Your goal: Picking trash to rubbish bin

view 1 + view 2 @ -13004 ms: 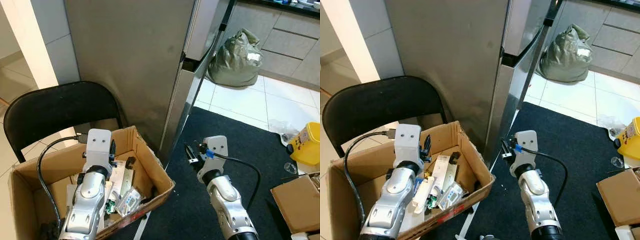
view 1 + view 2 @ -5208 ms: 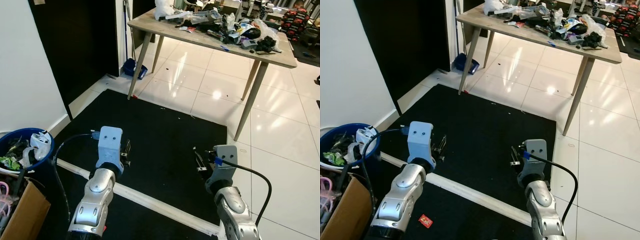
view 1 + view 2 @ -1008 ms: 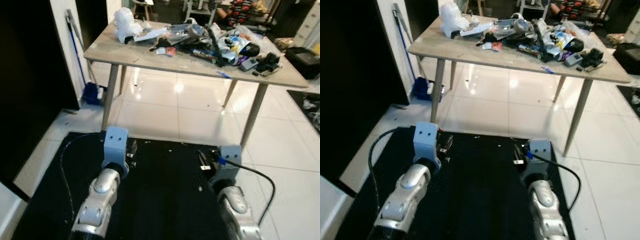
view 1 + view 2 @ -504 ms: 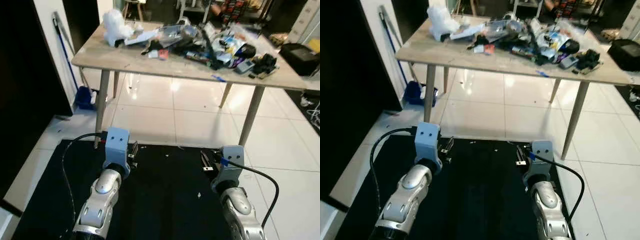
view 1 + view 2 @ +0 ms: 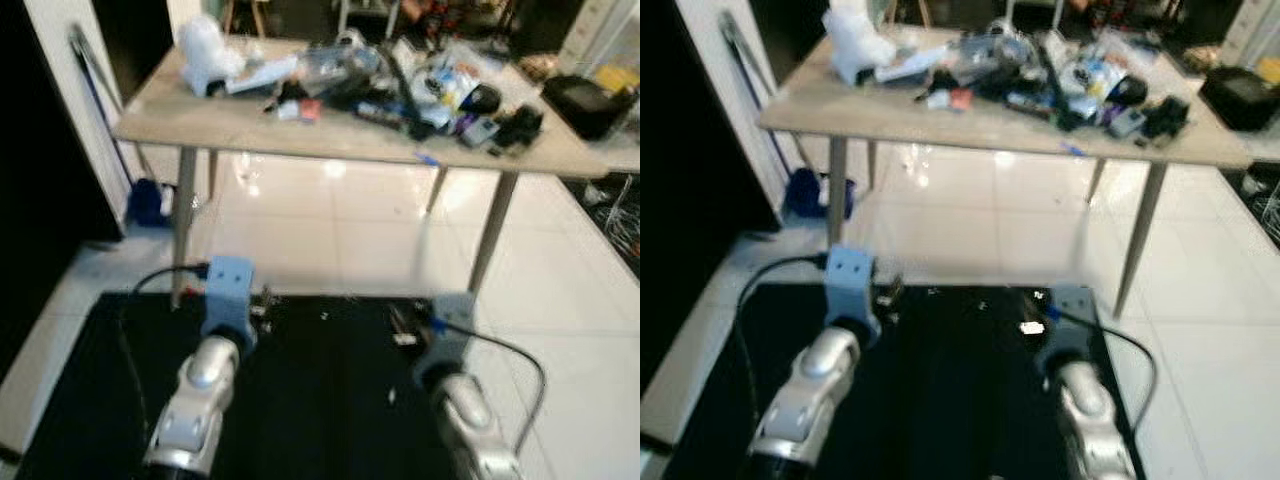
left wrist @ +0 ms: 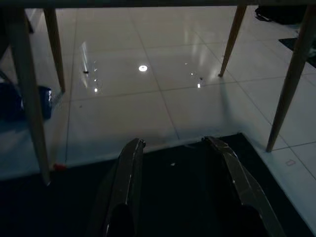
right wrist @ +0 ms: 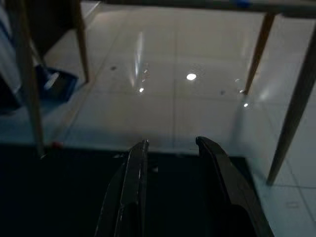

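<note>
So the biggest thing here is the long pale wooden table [image 5: 250, 125] on slim angled legs, sitting at 12 o'clock from the robot across a strip of glossy white tiled floor [image 5: 330, 235]. Its top is piled with a heap of mixed clutter [image 5: 1060, 65], wrappers, crumpled white plastic, dark gadgets, and I'd guess that's where the trash for this job is, though it's all a bit blurred so I can't pick out single pieces. The pile runs left to right along the table, thickest toward 1 o'clock, so the right arm looks slightly nearer to most of it. The robot itself stands on a black floor mat [image 5: 320, 400], whose far edge lies between the arms and the table legs. A few pale specks sit on the mat near the right wrist, too small to call. The left gripper [image 6: 177, 148] has its two black fingers spread apart with nothing between them, pointing at 12 over the mat edge. The right gripper [image 7: 170, 148] is the same: fingers parted, empty, aimed under the table.
</note>
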Controlling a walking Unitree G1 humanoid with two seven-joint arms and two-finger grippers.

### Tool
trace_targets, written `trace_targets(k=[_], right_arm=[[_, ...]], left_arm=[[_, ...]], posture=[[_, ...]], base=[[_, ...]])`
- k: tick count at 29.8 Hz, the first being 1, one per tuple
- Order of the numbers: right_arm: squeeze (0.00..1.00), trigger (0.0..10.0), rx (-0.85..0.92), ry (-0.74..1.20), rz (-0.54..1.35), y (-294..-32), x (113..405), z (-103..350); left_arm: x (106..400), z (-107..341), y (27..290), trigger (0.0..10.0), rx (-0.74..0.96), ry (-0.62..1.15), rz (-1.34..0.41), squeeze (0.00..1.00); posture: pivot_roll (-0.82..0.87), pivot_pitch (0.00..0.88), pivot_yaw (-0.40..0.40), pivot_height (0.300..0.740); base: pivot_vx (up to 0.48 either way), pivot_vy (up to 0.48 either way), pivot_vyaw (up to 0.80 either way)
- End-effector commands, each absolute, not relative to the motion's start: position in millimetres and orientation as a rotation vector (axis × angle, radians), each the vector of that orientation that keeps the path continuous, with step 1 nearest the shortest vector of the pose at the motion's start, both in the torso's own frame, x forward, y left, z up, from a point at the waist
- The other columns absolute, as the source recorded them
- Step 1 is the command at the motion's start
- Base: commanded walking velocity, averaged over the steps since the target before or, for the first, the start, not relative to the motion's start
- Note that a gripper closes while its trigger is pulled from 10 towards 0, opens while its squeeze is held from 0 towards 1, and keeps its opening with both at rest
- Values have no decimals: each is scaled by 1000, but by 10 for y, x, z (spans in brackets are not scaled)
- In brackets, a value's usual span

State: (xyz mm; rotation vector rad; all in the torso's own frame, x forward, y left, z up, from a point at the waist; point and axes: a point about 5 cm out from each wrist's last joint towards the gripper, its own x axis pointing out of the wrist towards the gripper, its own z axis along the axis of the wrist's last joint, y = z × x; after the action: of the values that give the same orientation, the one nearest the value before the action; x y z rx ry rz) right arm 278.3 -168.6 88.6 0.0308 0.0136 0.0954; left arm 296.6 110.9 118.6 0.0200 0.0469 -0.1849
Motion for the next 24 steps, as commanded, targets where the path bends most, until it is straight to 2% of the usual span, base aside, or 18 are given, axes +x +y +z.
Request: trace_targets(k=[1,24], right_arm=[[0,10000,48,25,113,-1607,2771,856],[0,10000,56,20,109,-1613,2759,869]], left_arm=[[2946,1131,1155,10000,24,70,-171,0],[2939,1120,1147,10000,17,78,-167,0]], posture=[[-42,125,-63,740],[-63,143,-68,740]], base=[[307,0,0],[304,0,0]])
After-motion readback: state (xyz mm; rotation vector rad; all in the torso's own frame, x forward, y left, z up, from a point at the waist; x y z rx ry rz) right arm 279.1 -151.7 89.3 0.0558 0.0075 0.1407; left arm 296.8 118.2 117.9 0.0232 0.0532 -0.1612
